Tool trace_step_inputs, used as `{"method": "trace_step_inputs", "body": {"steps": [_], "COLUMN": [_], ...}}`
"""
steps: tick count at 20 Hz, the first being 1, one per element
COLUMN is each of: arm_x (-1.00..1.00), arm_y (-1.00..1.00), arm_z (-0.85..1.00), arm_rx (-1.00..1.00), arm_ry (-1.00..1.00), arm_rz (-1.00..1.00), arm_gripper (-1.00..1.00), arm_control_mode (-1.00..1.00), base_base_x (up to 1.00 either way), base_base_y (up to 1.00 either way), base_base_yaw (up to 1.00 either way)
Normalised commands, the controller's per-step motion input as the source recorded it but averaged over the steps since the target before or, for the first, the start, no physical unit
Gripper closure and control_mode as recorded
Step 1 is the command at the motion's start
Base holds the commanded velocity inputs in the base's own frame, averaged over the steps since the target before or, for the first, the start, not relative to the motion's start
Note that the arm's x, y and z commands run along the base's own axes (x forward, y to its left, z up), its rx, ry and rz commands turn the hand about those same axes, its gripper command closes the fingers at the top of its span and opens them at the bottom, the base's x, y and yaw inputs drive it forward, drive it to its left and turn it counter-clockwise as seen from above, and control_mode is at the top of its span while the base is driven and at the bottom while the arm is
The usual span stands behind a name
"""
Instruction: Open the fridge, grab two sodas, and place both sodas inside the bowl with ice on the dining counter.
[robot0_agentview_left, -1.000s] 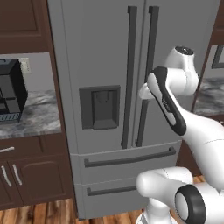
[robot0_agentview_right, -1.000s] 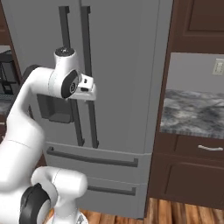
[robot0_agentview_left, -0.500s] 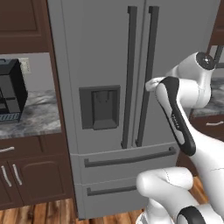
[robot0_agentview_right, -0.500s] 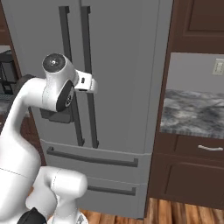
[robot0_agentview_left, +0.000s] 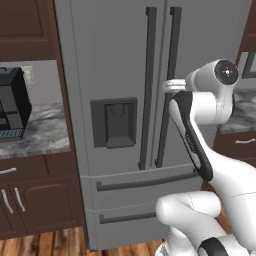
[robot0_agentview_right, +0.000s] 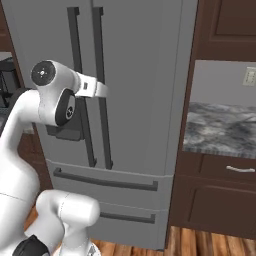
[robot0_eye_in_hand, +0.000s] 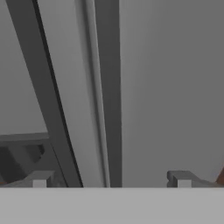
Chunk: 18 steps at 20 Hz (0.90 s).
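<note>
- my claw (robot0_eye_in_hand: 111, 179) is spread wide, holding nothing.
- the fridge (robot0_agentview_left: 120, 60) doors are shut; the right door's dark handle (robot0_eye_in_hand: 108, 96) stands between my fingertips (robot0_eye_in_hand: 183, 179).

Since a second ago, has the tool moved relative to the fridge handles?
Yes. The tool has closed in on the right door's handle of the fridge, jaws open.

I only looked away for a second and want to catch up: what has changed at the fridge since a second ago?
The arm's elbow sank and drew back and its hand turned toward the fridge, fingers spread with the right door's handle between the two tips. Nothing has been gripped. The doors are still shut, the drawers closed, and the base has not driven.
</note>
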Motion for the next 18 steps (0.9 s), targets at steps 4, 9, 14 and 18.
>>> {"method": "trace_step_inputs", "body": {"steps": [4,9,14,18], "arm_x": [0.33,0.31,0.31,0.35], "arm_y": [0.0,0.0,-0.02,0.0], "arm_z": [0.31,0.09,0.0,0.0], "arm_rx": [0.0,0.0,0.0,0.0], "arm_ry": [0.0,-0.01,-0.04,-0.02], "arm_rz": [0.0,0.0,0.0,0.0], "arm_gripper": [-1.0,-1.0,-1.0,-1.0], "arm_control_mode": [-1.0,-1.0,-1.0,-1.0], "base_base_x": [0.0,0.0,0.0,0.0], "base_base_y": [0.0,0.0,0.0,0.0], "base_base_yaw": [0.0,0.0,0.0,0.0]}}
